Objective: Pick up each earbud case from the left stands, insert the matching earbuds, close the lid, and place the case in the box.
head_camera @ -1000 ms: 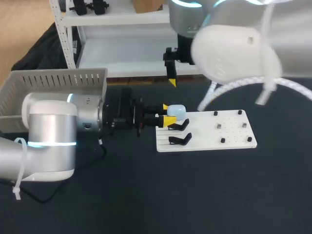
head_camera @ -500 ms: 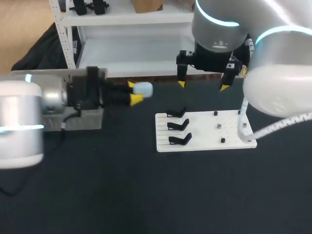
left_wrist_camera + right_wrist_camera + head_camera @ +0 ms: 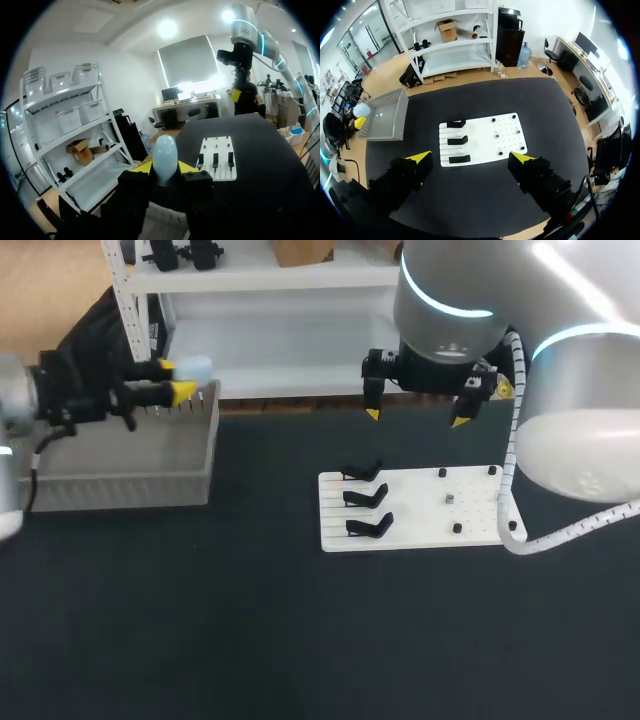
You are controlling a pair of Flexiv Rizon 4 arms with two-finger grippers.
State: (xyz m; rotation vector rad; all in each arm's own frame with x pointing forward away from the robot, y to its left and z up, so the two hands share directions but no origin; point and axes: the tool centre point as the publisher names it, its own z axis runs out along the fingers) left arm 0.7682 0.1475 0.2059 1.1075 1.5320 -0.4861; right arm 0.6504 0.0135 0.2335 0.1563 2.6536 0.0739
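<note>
- The left gripper [image 3: 176, 380] is pinching the pale blue, egg-shaped earbud case [image 3: 197, 366] at the far rim of the grey slatted plastic box [image 3: 120, 488].
- The right gripper [image 3: 415, 418] is hanging spread apart.
- The placing step is running; the next move is probably lowering the case in and releasing it.

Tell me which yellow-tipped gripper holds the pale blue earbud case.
The left gripper, shut on the pale blue earbud case; the right gripper is open, empty.

Robotics lab. Left arm [image 3: 12, 410] and right arm [image 3: 560, 390] over a black desk [image 3: 300, 640]. White stand board [image 3: 480, 515] mid-desk, grey box [image 3: 120, 485] at left edge.
</note>
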